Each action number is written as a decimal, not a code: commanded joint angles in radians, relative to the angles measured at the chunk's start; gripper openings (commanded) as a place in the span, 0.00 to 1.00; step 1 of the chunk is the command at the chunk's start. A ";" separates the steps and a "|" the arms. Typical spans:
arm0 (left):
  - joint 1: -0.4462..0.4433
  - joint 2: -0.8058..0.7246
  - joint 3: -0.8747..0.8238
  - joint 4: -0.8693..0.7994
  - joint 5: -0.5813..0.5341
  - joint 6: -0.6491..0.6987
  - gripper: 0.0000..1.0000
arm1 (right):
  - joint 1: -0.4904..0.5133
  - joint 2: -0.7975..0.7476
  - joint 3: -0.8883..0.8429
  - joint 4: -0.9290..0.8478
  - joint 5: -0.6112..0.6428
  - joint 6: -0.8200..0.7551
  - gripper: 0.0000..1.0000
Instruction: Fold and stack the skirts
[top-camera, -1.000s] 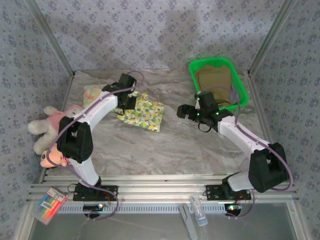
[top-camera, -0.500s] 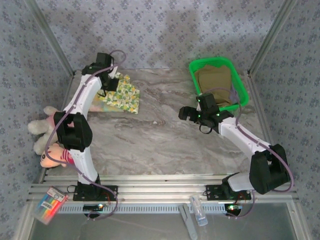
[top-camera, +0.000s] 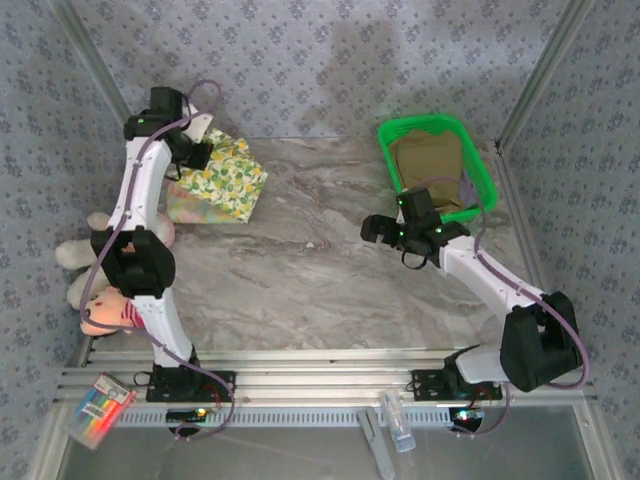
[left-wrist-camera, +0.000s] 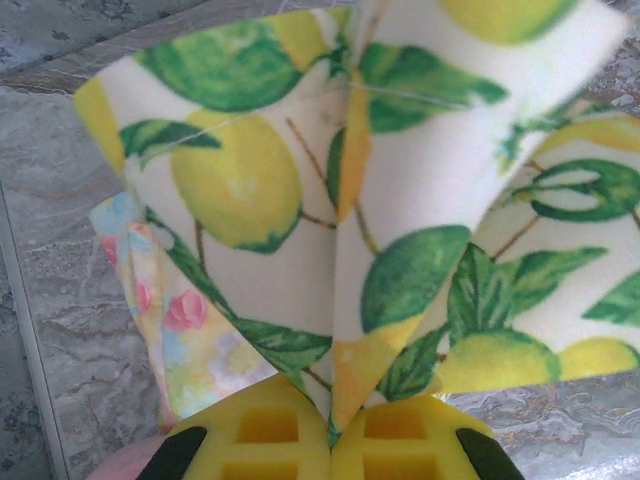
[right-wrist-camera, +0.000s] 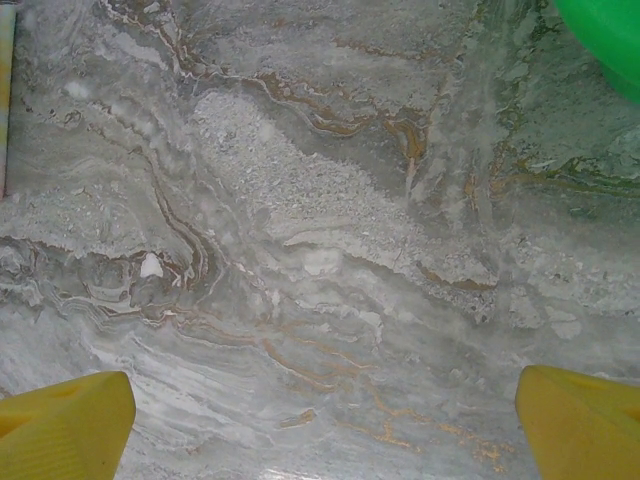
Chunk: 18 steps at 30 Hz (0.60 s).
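Up in the upper right of the overhead view sits a bright green plastic basket (top-camera: 486, 178), rectangular with rounded corners. A plain olive-khaki skirt (top-camera: 428, 160) lies folded flat inside it, matte and smooth. Whether anything else is tucked along the basket's right wall I cannot tell. Over in the upper left, the left end effector (left-wrist-camera: 330, 428) is clenched on the white-yellow floral skirt (top-camera: 228, 175), its yellow pads pinched together on a fold of the fabric. From the wrist camera the print reads as big lemons and green leaves on thin, crisp-looking cloth, which fans upward from the pinch in soft creases. Just beneath and to the left of it lies the pale yellow pastel-patterned skirt (left-wrist-camera: 150, 300), a folded edge dotted with small pink and blue flowers. It rests on the worktop (top-camera: 320, 280), touching the lemon cloth above. The worktop itself is a grey marbled surface with brown veins, hard and slightly glossy. The right end effector (top-camera: 373, 228) hangs over bare marble right of the frame's centre, near the basket's lower left corner. It is released, grasping nothing, and its blocky yellow fingers (right-wrist-camera: 60, 425) stand wide apart. A fluffy pink plush toy (top-camera: 105, 310) slumps at the left edge of the worktop, against the left arm.
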 joint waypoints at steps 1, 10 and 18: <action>0.052 0.022 0.040 -0.040 0.107 0.043 0.00 | -0.007 -0.023 -0.011 -0.042 0.027 0.007 1.00; 0.129 0.136 0.053 0.007 0.173 -0.014 0.00 | -0.008 -0.031 0.006 -0.076 0.051 0.009 1.00; 0.254 0.248 0.082 0.082 0.189 -0.246 0.00 | -0.007 -0.033 -0.001 -0.071 0.064 0.019 1.00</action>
